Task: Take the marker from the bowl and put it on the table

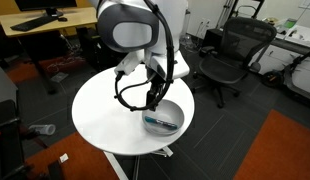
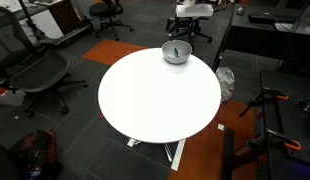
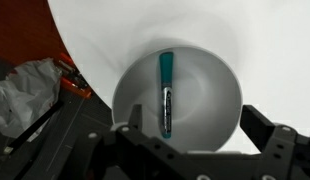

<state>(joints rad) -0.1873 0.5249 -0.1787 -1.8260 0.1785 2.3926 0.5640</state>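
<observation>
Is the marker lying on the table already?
No, in the wrist view the teal marker lies inside the bowl, not on the tabletop.

Quantities: marker (image 3: 166, 92), 1, in the bowl (image 3: 220, 85), 1, directly below the gripper (image 3: 192, 135), 1. Table (image 2: 155, 100), 1, under the bowl. Office chairs (image 2: 37, 72), 2, in an exterior view.

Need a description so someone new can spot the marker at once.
Find the round white table; a light grey bowl sits near its edge. The marker lies alone inside it: a slim pen, teal at both ends, grey in between.
</observation>
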